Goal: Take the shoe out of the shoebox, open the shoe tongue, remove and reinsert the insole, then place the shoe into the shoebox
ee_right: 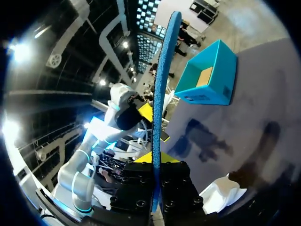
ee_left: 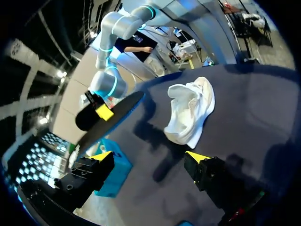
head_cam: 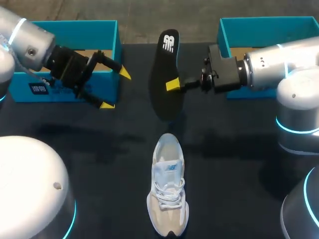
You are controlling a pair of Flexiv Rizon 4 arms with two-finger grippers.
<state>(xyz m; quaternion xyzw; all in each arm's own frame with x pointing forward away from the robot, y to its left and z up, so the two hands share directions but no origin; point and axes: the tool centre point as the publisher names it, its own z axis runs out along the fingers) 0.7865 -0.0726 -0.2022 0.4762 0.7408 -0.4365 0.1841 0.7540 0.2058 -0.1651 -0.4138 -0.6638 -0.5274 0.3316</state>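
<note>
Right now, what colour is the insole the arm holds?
The insole is black with a white logo, clearest in the head view.

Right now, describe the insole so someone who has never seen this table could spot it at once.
On the dark table, look at the far edge between the left shoebox and right shoebox, both teal. There the right tool pinches a long, flat black insole. Unlike the pale shoe lying nearer, it is thin, dark and held off the table.
</note>
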